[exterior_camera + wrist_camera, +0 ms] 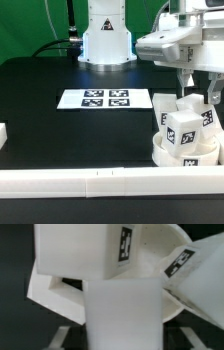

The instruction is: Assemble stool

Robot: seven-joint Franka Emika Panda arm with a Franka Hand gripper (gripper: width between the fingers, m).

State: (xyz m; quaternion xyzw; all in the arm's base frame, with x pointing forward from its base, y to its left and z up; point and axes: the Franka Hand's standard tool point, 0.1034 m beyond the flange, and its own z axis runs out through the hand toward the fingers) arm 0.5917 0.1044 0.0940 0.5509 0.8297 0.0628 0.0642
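Observation:
The round white stool seat (172, 156) lies on the black table at the exterior view's right. Tagged white block legs (186, 130) stand in it. My gripper (198, 90) hangs right above them. In the wrist view my gripper (122, 336) is shut on a plain white leg (120, 308) that fills the space between the two fingers (65, 336). Two other legs with black-and-white tags (125, 246) (180, 260) stand just beyond it on the seat (152, 258). The held leg's lower end is hidden.
The marker board (105, 98) lies mid-table to the exterior view's left of the stool. A long white border rail (90, 181) runs along the front edge, and another white piece (3, 131) sits at the left edge. The robot base (105, 40) stands at the back.

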